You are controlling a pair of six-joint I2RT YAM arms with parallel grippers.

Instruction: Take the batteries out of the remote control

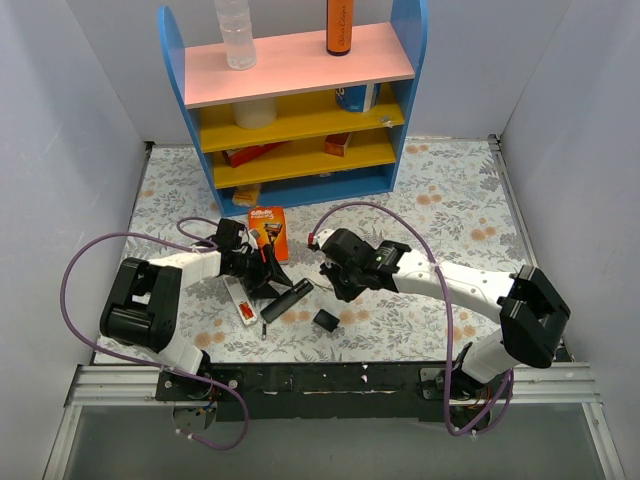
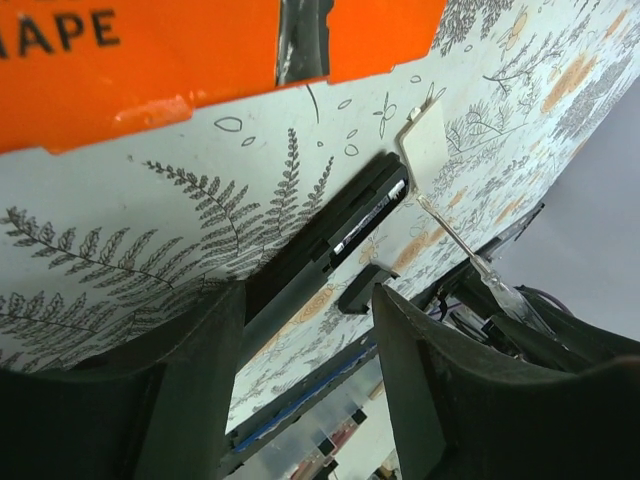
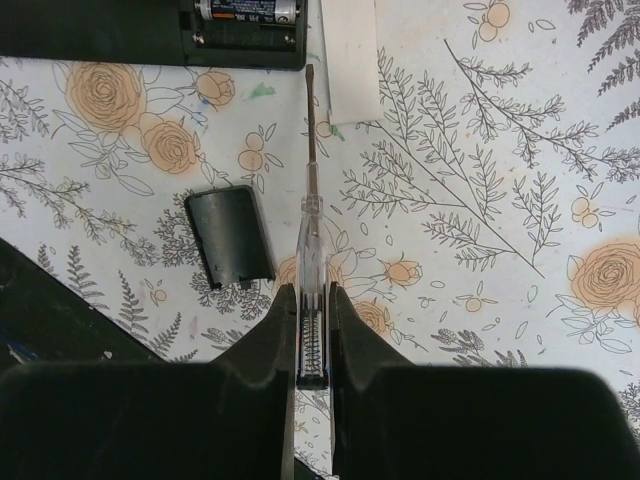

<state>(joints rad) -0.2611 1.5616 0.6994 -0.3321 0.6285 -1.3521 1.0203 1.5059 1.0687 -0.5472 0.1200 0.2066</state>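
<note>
The black remote (image 1: 287, 300) lies on the floral mat with its battery bay open. A battery (image 3: 247, 10) with a silver and dark label lies in the bay; it also shows in the left wrist view (image 2: 368, 212). A small red-orange cylinder (image 1: 246, 312) lies on a white strip left of the remote. The black battery cover (image 3: 230, 248) lies loose on the mat. My right gripper (image 3: 312, 295) is shut on a clear-handled screwdriver (image 3: 310, 215), its tip near the bay. My left gripper (image 2: 305, 290) is open, its jaws by the remote's middle.
An orange razor package (image 1: 267, 228) lies just behind the left gripper. A white card (image 3: 348, 60) lies beside the remote. A blue, yellow and pink shelf (image 1: 300, 110) with bottles and boxes stands at the back. White walls close in both sides.
</note>
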